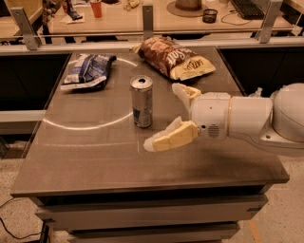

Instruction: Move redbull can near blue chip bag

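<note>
The redbull can (142, 101) stands upright near the middle of the grey table (85, 156), slim and silver with blue low on its side. The blue chip bag (89, 70) lies flat at the table's back left, well apart from the can. My gripper (164, 116) comes in from the right on a white arm (251, 118). It is open, with one cream finger (185, 92) behind and one (172, 137) in front. The fingertips sit just right of the can, not touching it.
A larger brown and yellow chip bag (174, 59) lies at the table's back, right of centre. A railing and a desk with a red cup (96, 8) and a keyboard stand behind the table. The table's front edge is well away from the front finger.
</note>
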{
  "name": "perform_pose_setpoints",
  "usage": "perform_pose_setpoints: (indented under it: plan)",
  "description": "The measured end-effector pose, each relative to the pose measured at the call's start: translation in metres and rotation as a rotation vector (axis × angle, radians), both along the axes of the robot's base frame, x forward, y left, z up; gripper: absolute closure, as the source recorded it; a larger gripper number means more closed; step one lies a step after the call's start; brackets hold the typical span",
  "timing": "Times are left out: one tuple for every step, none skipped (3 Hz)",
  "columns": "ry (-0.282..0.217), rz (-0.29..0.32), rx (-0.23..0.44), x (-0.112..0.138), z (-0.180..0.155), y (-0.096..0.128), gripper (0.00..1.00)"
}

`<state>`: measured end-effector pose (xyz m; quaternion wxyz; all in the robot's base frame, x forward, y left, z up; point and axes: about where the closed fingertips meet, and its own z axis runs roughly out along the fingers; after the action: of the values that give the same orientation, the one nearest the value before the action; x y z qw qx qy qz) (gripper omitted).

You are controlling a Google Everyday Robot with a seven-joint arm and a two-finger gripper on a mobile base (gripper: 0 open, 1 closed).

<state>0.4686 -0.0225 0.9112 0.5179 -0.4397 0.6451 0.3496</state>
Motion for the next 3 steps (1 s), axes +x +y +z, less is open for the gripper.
perform_pose_setpoints:
  plan:
    - [-0.021,-0.036,0.01,0.02,-0.009,0.008,0.0]
    - [-0.045,-0.053,0.014,0.041,-0.016,0.004,0.0]
    - [-0.049,-0.047,0.027,0.056,-0.021,0.005,0.0]
